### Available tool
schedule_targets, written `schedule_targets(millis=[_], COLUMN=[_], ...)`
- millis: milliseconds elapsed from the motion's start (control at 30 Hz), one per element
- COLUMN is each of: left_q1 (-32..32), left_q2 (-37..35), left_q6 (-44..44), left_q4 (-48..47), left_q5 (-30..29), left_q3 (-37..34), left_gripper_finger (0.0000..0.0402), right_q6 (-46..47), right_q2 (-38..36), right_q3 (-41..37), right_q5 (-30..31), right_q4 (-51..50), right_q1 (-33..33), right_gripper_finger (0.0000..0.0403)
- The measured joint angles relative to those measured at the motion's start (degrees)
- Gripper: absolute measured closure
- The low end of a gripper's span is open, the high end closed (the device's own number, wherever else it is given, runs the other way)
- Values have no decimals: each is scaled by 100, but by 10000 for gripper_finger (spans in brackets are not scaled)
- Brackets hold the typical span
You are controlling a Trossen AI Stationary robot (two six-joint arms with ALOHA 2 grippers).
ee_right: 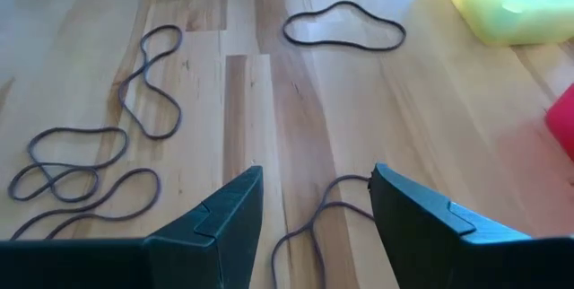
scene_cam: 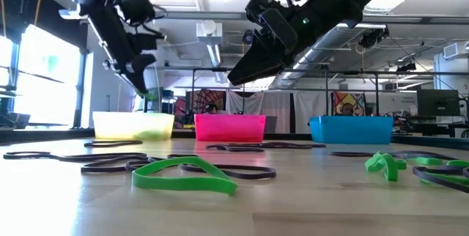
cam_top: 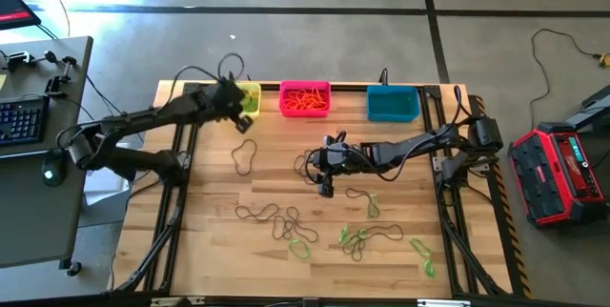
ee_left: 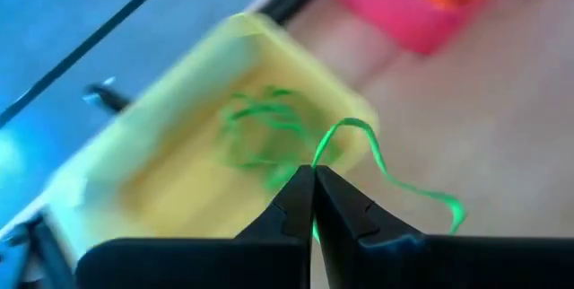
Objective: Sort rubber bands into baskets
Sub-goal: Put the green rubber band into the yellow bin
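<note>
Over the yellow basket at the far left of the surface, my left pincer is pressed together on a green band that dangles above greens already inside. Orange bands fill the pink basket; the teal basket looks empty. My right pincer hovers spread over a dark band mid-surface. Several dark loops and green loops lie unsorted, so I judge the sorting roughly half done.
</note>
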Motion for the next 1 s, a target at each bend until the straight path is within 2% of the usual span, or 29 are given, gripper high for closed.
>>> schedule_targets(millis=[133,200,300,500,767,900,1000], left_q1=[739,989,1226,1455,1469,1388,1171], left_q2=[229,411,698,1184,1126,822,435], left_q6=[311,365,433,668,656,647,640], left_q4=[236,335,506,795,1111,1306,1966], left_q5=[241,450,604,605,488,692,1069], left_q3=[0,1,0,2,2,-26,-360], left_gripper_finger=[401,401,401,384,313,281,270], right_q6=[-35,101,389,496,516,608,681], right_q2=[0,0,0,-14,-423,-678,-787], right_q3=[0,0,0,0,0,0,0], right_q5=[273,361,394,405,483,611,669], right_q4=[2,5,13,-25,-561,-994,-1467], right_q1=[-28,-54,-110,-181,-183,-140,-3], right_gripper_finger=[211,225,270,388,398,400,402])
